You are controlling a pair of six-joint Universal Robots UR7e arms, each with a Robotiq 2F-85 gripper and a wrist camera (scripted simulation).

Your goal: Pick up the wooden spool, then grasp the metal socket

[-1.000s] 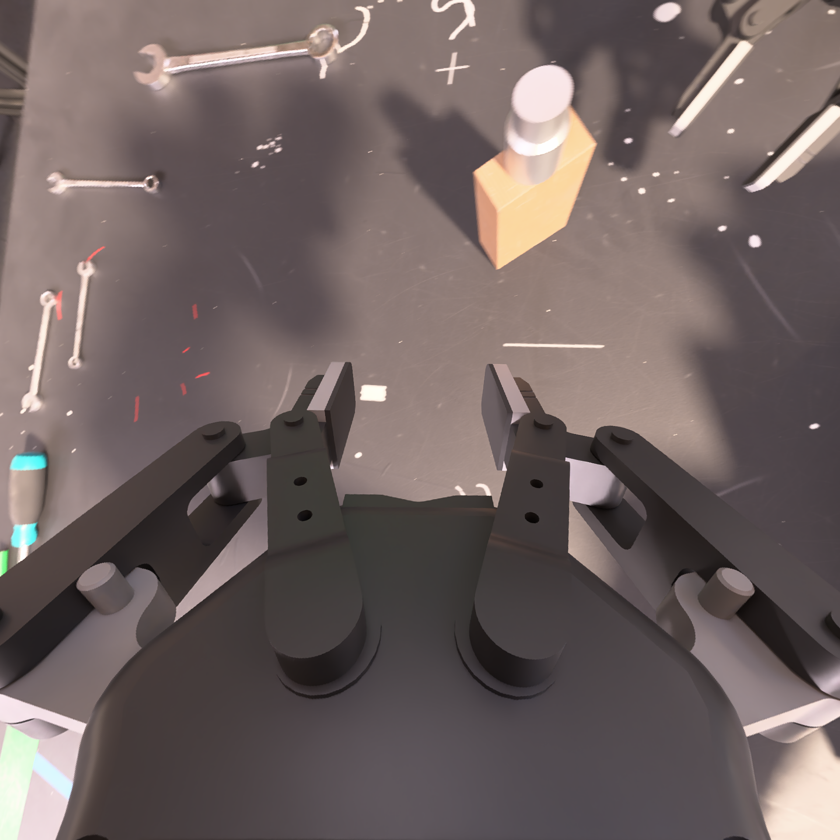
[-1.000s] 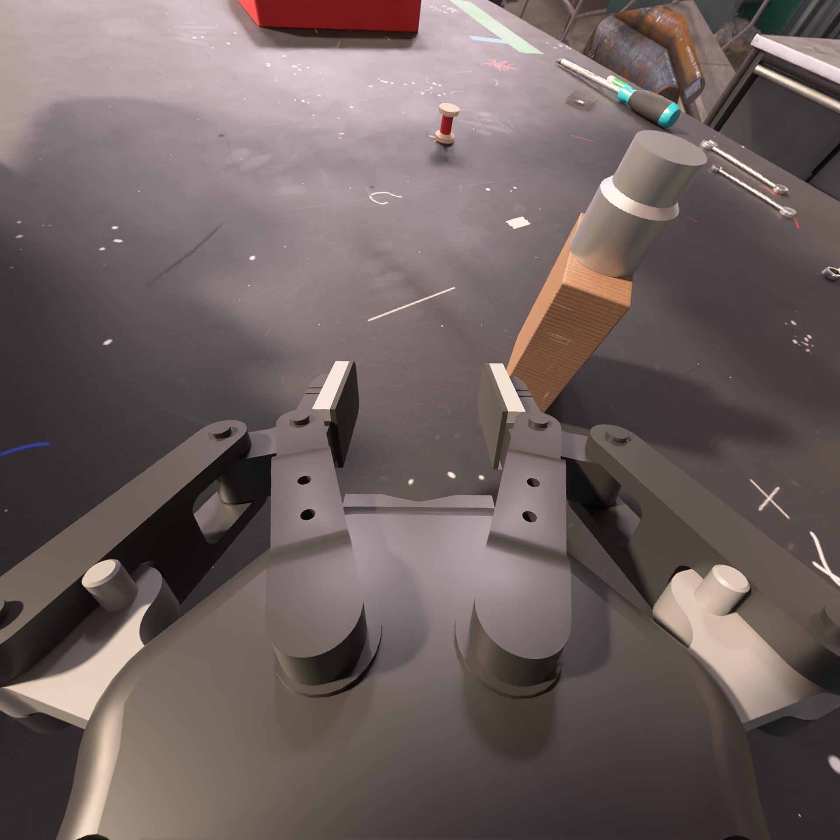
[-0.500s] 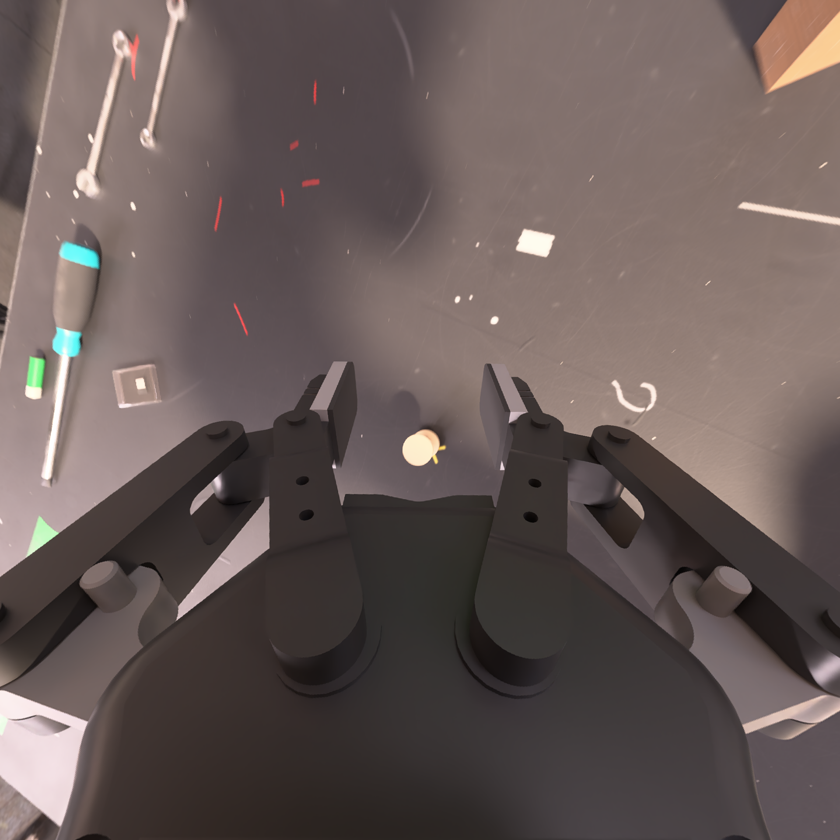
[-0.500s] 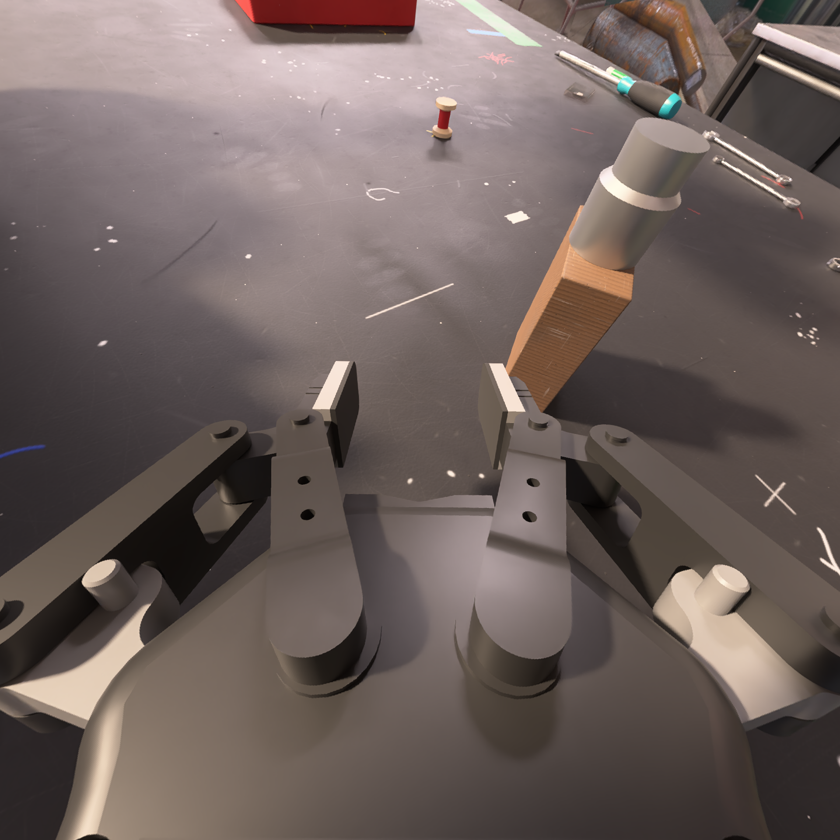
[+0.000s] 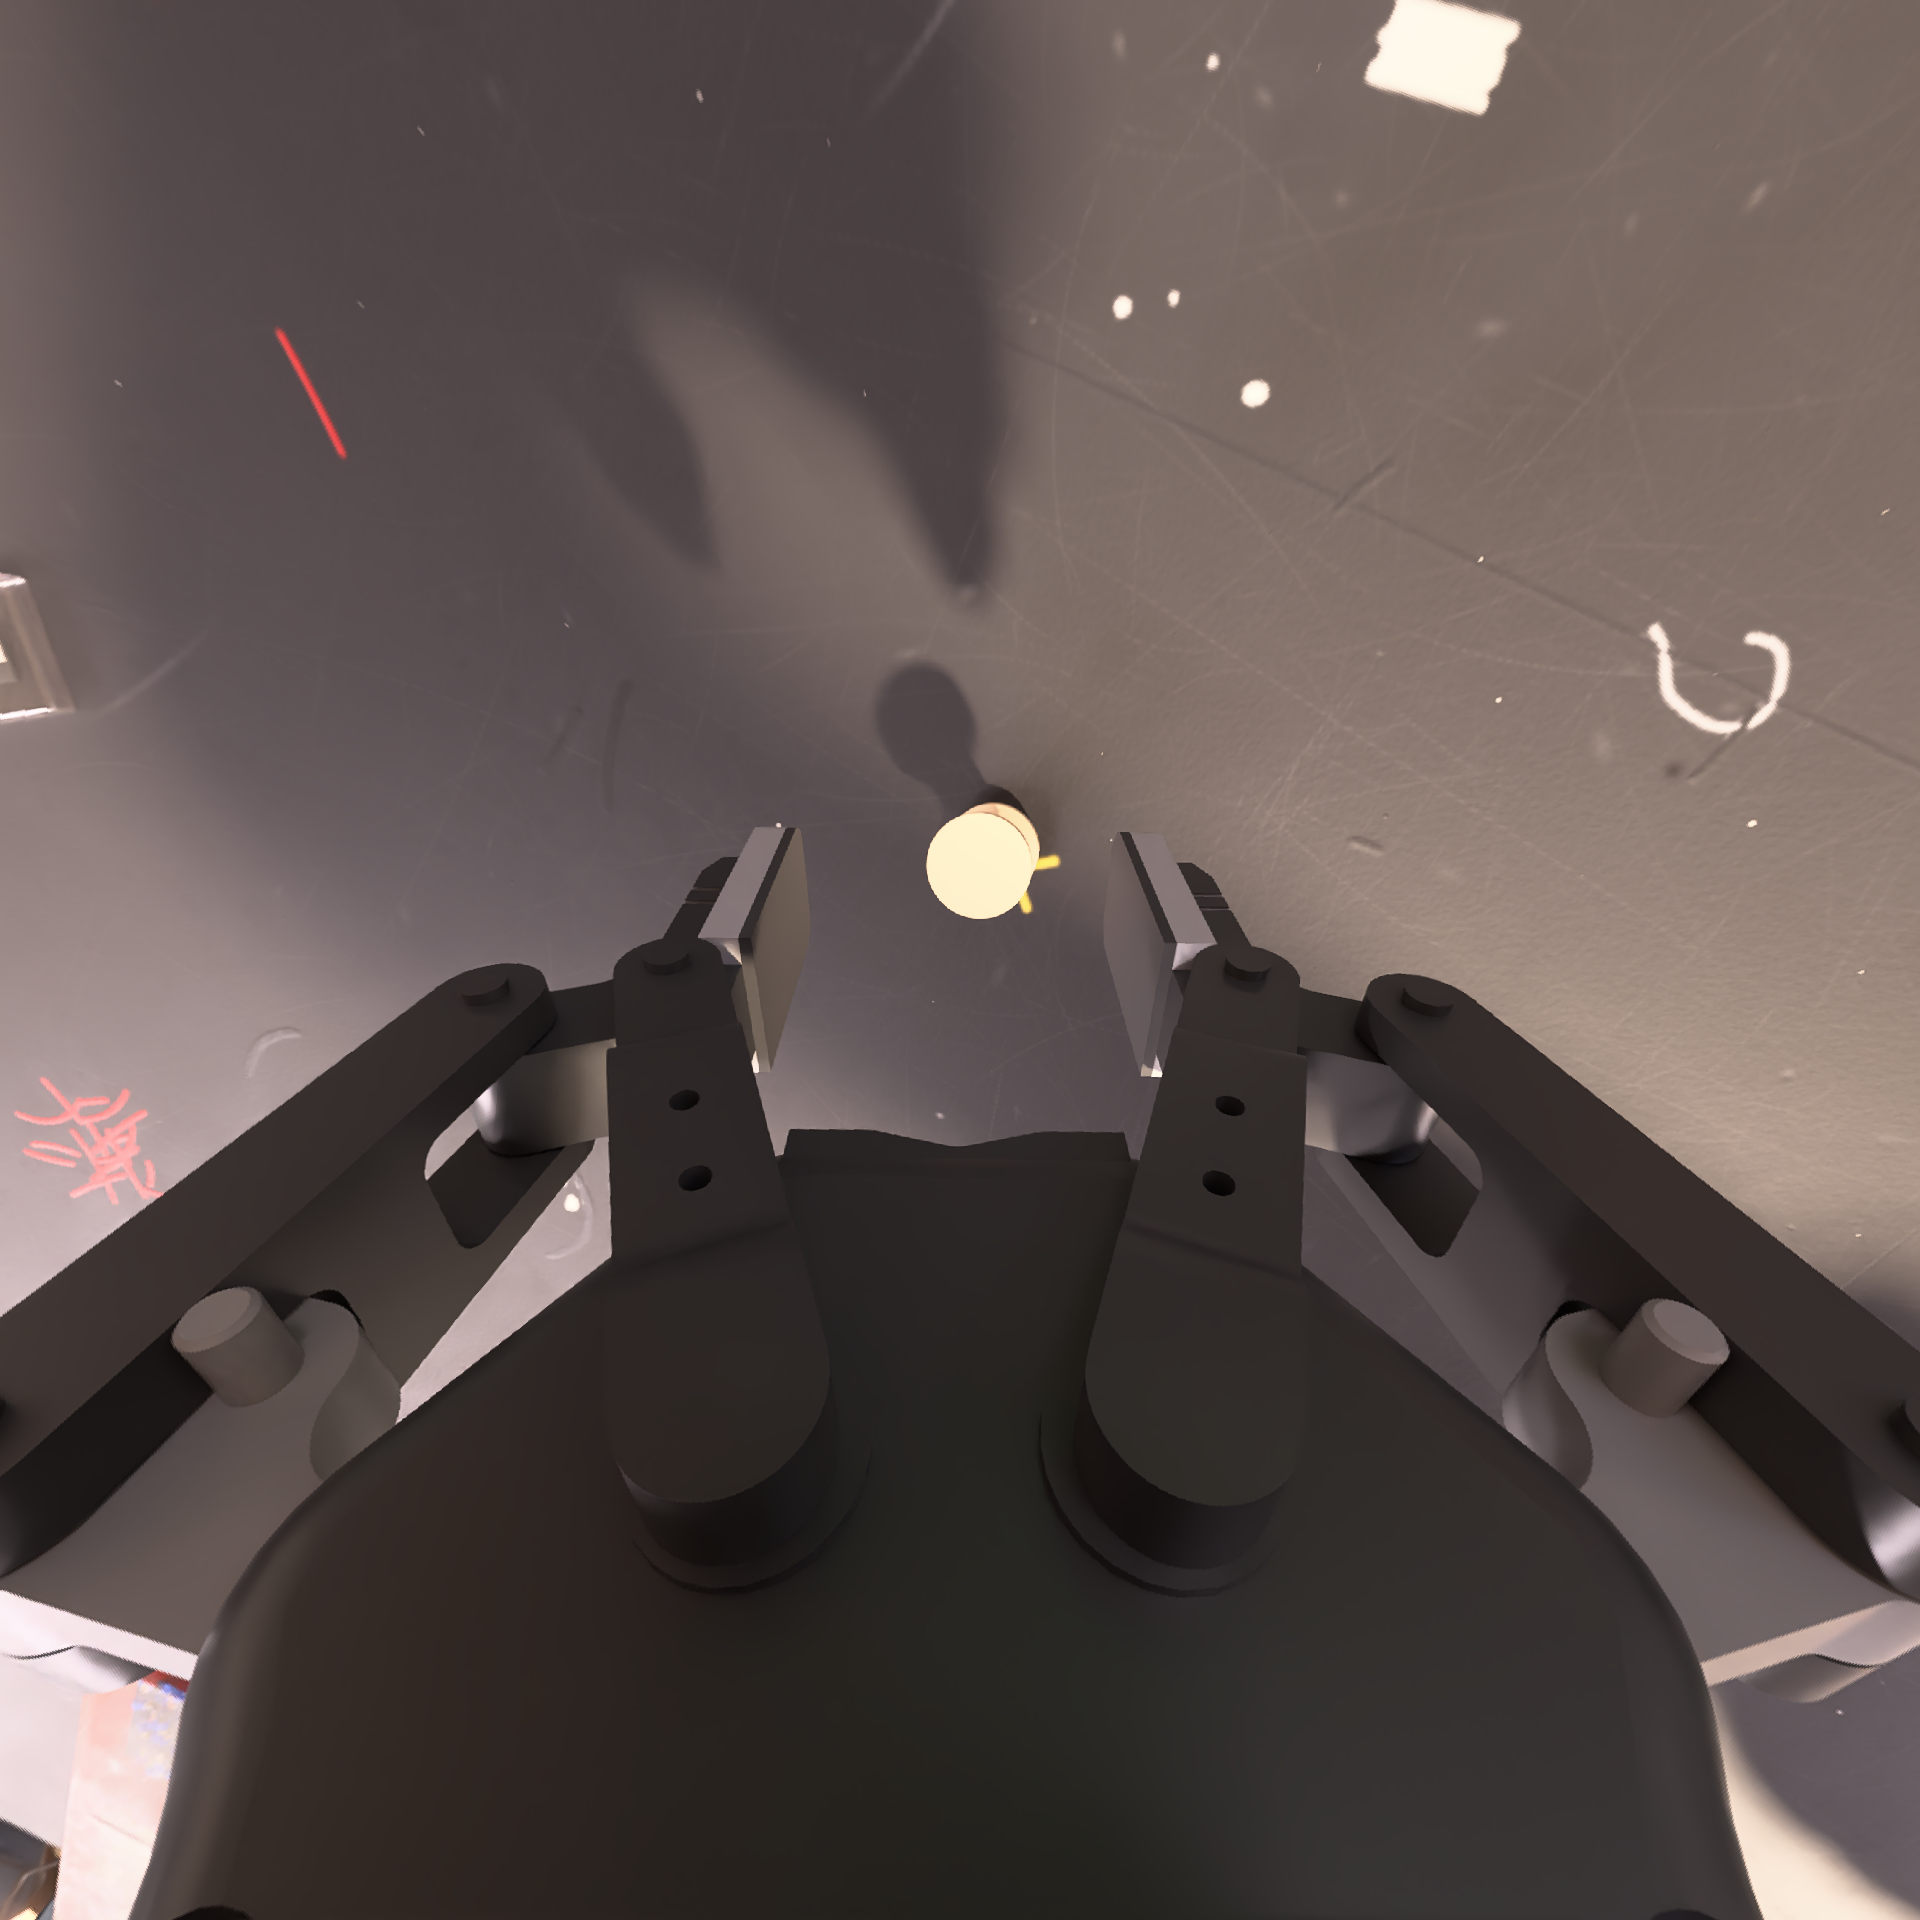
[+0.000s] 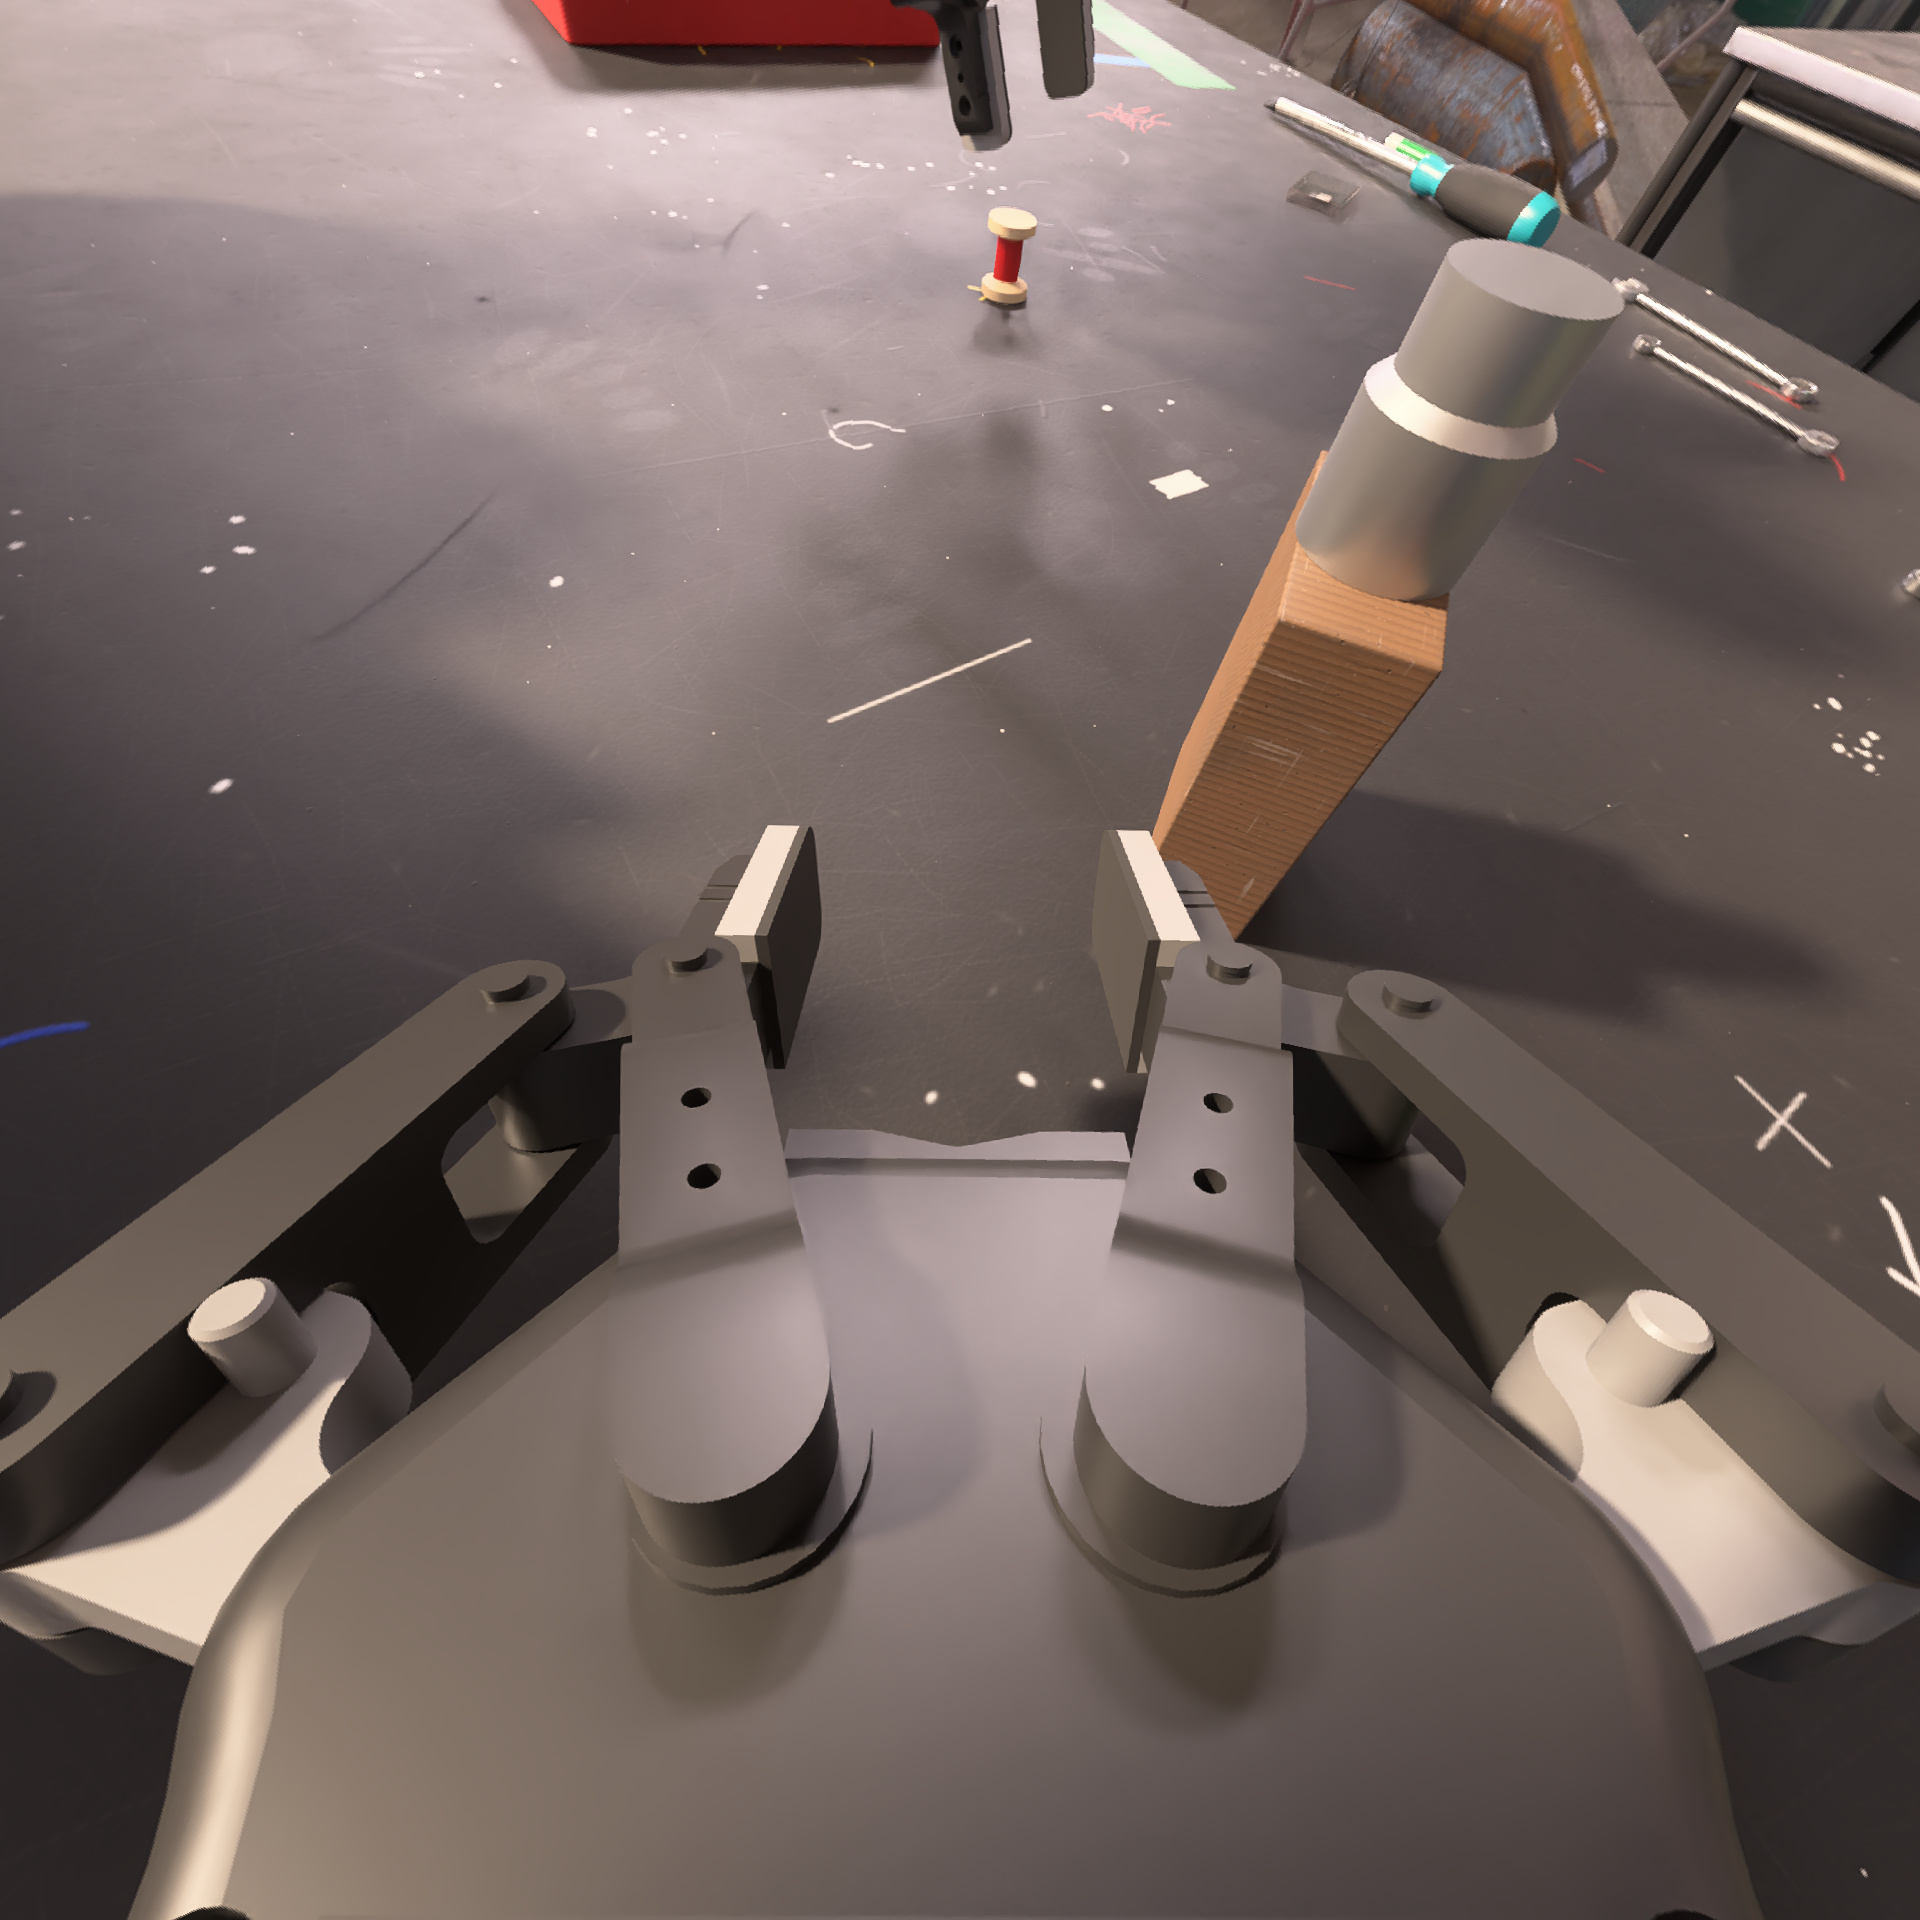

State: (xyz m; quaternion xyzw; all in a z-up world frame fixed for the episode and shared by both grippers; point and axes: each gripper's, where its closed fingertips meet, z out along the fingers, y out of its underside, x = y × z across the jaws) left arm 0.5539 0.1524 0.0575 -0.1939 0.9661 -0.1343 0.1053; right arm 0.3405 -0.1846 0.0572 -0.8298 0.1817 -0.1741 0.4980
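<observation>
The wooden spool (image 5: pixel 981 864) stands upright on the dark table; the left wrist view shows its pale round top from straight above. My left gripper (image 5: pixel 956 883) is open above it, the spool top showing between the fingertips. In the right wrist view the spool (image 6: pixel 1008 258) shows red thread between pale flanges, and the left gripper's fingers (image 6: pixel 977 73) hang above it. The metal socket (image 6: pixel 1455 436), a grey stepped cylinder, stands on a tall brown wooden block (image 6: pixel 1299 738). My right gripper (image 6: pixel 956 883) is open and empty, low over the table, left of the block's base.
A red box (image 6: pixel 727 21) lies at the far edge. A teal-handled screwdriver (image 6: pixel 1475 187), a small clear square piece (image 6: pixel 1322 191) and two thin wrenches (image 6: pixel 1725 384) lie at the far right. The clear square piece (image 5: pixel 21 644) also shows at the left wrist view's edge.
My left gripper has come down over the spool, which now looks larger and sits between the fingertips. The right gripper has shifted slightly; the left gripper's fingers now show in its view.
</observation>
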